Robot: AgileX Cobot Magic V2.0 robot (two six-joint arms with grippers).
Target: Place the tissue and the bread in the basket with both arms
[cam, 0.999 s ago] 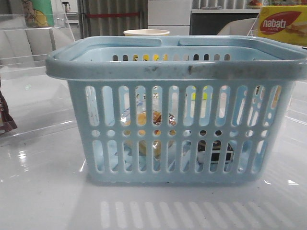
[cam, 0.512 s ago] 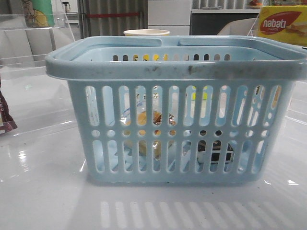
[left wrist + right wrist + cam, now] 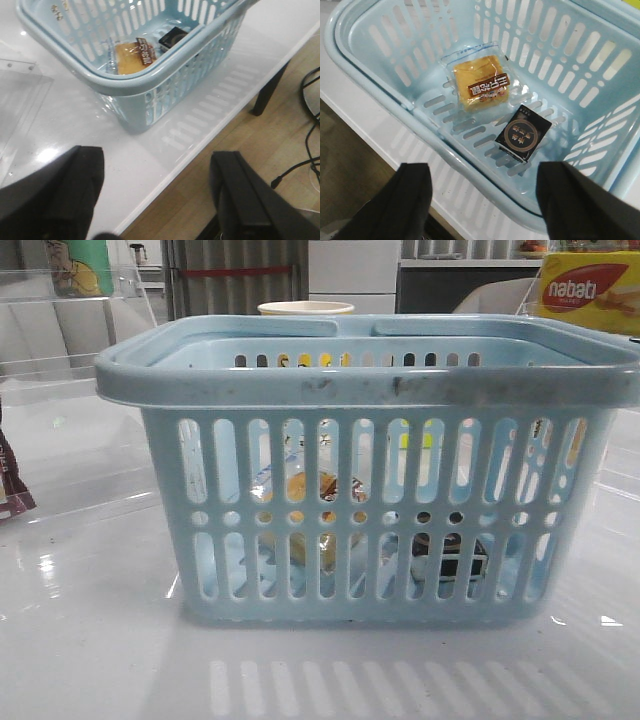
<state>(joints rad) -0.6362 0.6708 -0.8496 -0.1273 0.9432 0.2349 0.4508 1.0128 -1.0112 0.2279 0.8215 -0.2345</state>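
Observation:
The pale blue basket point(image 3: 370, 380) stands in the middle of the white table. On its floor lies the bread point(image 3: 480, 84), a golden piece in clear wrap with a brown label. Beside it rests the tissue point(image 3: 523, 135), a small black pack with a gold ring mark. Through the slots of the front view the bread point(image 3: 305, 490) and the tissue point(image 3: 450, 552) show dimly. The bread point(image 3: 134, 55) and the tissue point(image 3: 172, 37) also appear in the left wrist view. My left gripper point(image 3: 157, 172) is open and empty over the table's edge. My right gripper point(image 3: 485, 192) hangs open and empty above the basket rim point(image 3: 470, 162).
A yellow-and-red nabati box point(image 3: 585, 290) sits at the back right, a cream cup point(image 3: 305, 308) behind the basket. Clear plastic stands point(image 3: 70, 330) occupy the back left. The table's front edge point(image 3: 200, 150) drops to a wooden floor with cables point(image 3: 307, 100).

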